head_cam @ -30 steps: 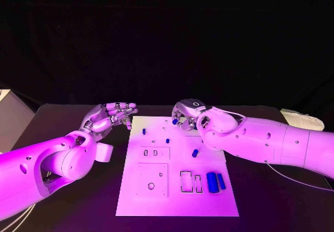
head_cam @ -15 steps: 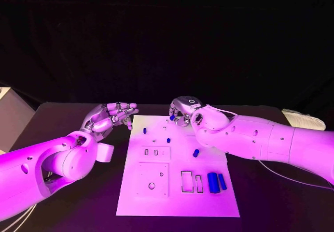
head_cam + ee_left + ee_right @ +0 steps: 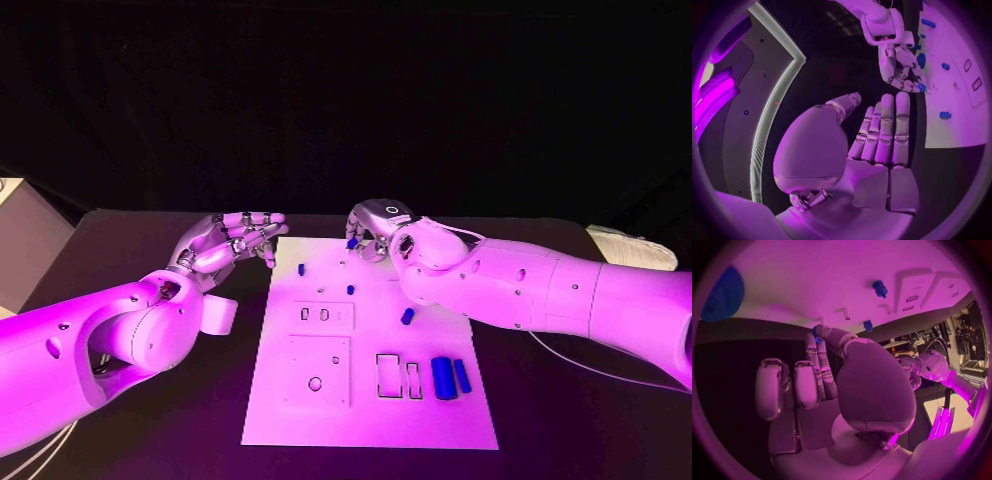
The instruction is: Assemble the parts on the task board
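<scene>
Task board [image 3: 368, 400] white, flat mid-table, early stage by the look: near end has two blue bars [image 3: 449, 377] lying beside empty rectangular slots, one loose part [image 3: 407, 316] mid-board, small pegs [image 3: 300, 269] standing further up. Far edge: right hand [image 3: 375, 232] pinches a small blue part [image 3: 352, 242] over the board; left hand [image 3: 231, 240] off its left edge, fingers loosely curled, empty

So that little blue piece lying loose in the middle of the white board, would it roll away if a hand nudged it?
Possibly. The blue piece looks short and rounded, so a nudge across the smooth task board might roll or slide it. It looks rigid and light, being so small beside the right hand.
</scene>
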